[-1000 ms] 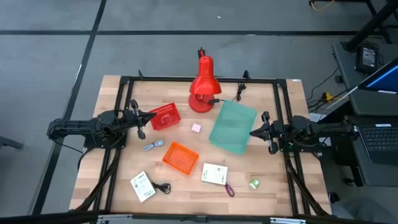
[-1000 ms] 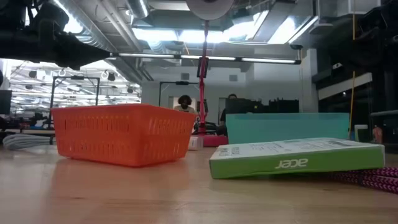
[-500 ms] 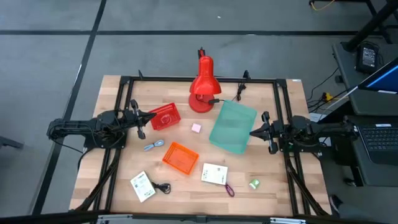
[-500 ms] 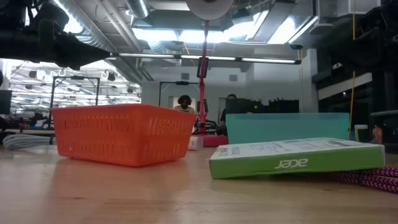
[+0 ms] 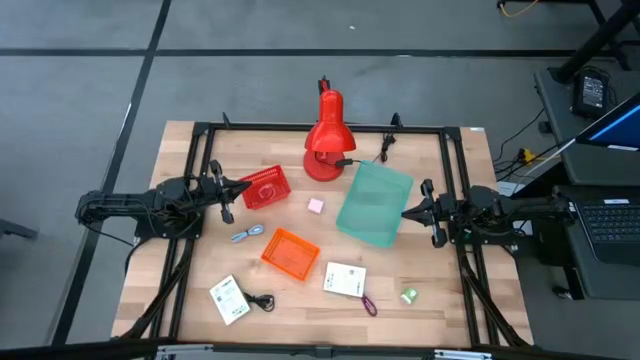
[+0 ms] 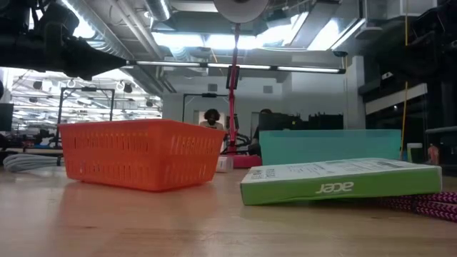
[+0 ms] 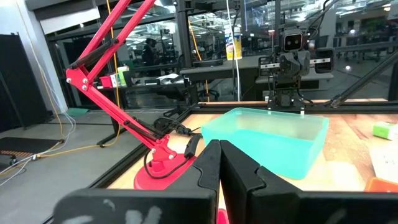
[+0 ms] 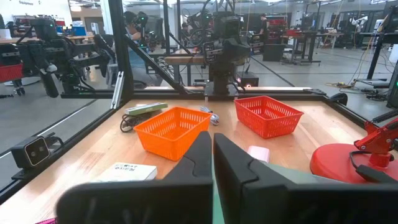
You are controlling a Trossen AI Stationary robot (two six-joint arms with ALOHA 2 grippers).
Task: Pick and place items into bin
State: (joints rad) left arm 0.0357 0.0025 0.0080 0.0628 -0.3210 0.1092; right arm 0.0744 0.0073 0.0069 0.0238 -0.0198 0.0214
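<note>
Near the desk's front edge lie two white boxes, a black cable, a purple strap and a green piece. The orange basket, teal bin and red basket look empty. The pink cube sits mid-desk, between the left gripper and right gripper, both closed and empty.

Both arms are dark, near-black, built of jointed segments with blocky housings. The left tool and right tool each carry two matte black fingers with angular, faceted faces. From above, black cabling runs along each arm toward its base.
</note>
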